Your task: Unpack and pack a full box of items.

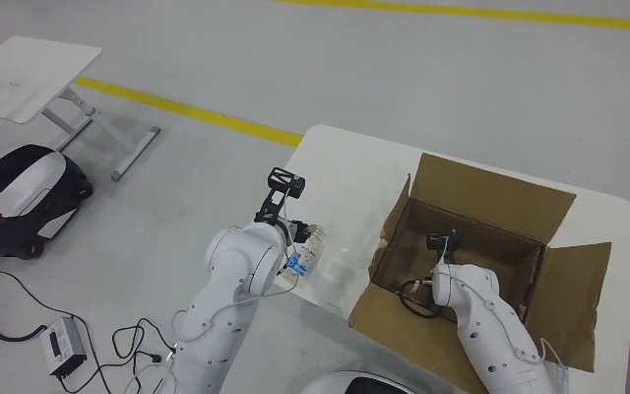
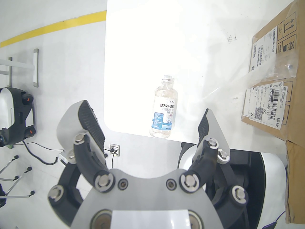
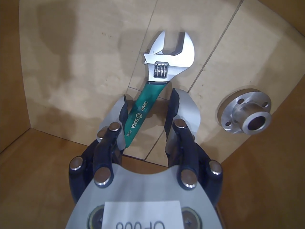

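The white table [image 1: 354, 177] carries the whole job. The cardboard box [image 1: 492, 192] stands open on its right part, flaps folded outward. The robot's right arm reaches down into the box, and its left arm is over the table's near edge, close to the left corner.

The left gripper [image 2: 145, 110] is spread wide and holds nothing. It hangs over a clear bottle [image 2: 163, 110] with a blue-and-white label. The bottle seems to lie on its side, its base right at the near edge and its cap pointing toward the middle of the table.

Down in the box, the right gripper [image 3: 149, 96] straddles the green handle of an adjustable wrench [image 3: 153, 82] lying on the box floor. One finger touches the handle and the other stands off it, so the grip isn't closed yet. A small metal flange [image 3: 245, 114] sits on the floor apart from the wrench, close to a box wall.

By my reckoning the unpacking is partway done: the bottle is out, and the wrench and flange are left inside. The repacking hasn't begun.
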You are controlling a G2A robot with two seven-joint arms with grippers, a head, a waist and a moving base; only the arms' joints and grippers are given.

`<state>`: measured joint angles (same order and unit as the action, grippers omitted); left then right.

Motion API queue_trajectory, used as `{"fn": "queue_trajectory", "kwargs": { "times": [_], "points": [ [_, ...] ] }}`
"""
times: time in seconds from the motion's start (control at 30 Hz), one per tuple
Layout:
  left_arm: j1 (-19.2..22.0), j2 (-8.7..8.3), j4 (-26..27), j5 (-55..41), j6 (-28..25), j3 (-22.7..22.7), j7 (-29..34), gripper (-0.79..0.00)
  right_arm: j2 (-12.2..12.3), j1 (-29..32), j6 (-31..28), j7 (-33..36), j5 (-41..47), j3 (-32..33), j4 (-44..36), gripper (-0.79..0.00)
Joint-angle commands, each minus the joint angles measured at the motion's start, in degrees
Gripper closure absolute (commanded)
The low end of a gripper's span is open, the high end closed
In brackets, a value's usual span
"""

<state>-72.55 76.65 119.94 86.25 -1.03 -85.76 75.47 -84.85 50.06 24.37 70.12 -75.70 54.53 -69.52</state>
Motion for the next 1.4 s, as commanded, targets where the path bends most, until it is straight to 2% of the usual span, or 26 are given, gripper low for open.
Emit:
{"fn": "queue_trajectory", "kwargs": {
  "times": [0.0, 0.33, 0.43, 0.47, 0.53, 0.6, 0.83, 1.2, 1.37],
  "points": [
    [0.0, 0.00, 0.0, 0.0, 0.0, 0.0, 0.0, -0.785, -0.1, -0.1, -0.1, -0.1, 0.3, 0.1, -0.2, -0.379],
    [0.0, 0.00, 0.0, 0.0, 0.0, 0.0, 0.0, -0.785, -0.9, -0.7, -0.6, -0.6, 0.3, 0.0, 2.0, -0.372],
    [0.0, 0.00, 0.0, 0.0, 0.0, 0.0, 0.0, -0.785, -1.1, -1.0, -0.6, -0.8, 0.4, -0.1, 2.6, -0.317],
    [0.0, 0.00, 0.0, 0.0, 0.0, 0.0, 0.0, -0.785, -1.2, -1.1, -0.7, -0.8, 0.4, -0.2, 2.7, -0.277],
    [0.0, 0.00, 0.0, 0.0, 0.0, 0.0, 0.0, -0.785, -1.3, -1.3, -0.7, -0.9, 0.2, -0.2, 2.9, -0.092],
    [0.0, 0.00, 0.0, 0.0, 0.0, 0.0, 0.0, -0.785, -1.5, -1.4, -0.7, -0.8, 0.1, -0.1, 2.9, 0.000],
    [0.0, 0.00, 0.0, 0.0, 0.0, 0.0, 0.0, -0.785, -1.5, -0.9, -1.2, -0.4, -1.1, 0.5, 0.6, 0.000],
    [0.0, 0.00, 0.0, 0.0, 0.0, 0.0, 0.0, -0.785, -0.7, 2.5, -3.2, 1.6, -3.9, 3.8, -7.3, 0.000],
    [0.0, 0.00, 0.0, 0.0, 0.0, 0.0, 0.0, -0.785, 0.1, 4.9, -5.9, -0.1, -6.5, 6.1, -12.9, 0.000]
  ]
}}
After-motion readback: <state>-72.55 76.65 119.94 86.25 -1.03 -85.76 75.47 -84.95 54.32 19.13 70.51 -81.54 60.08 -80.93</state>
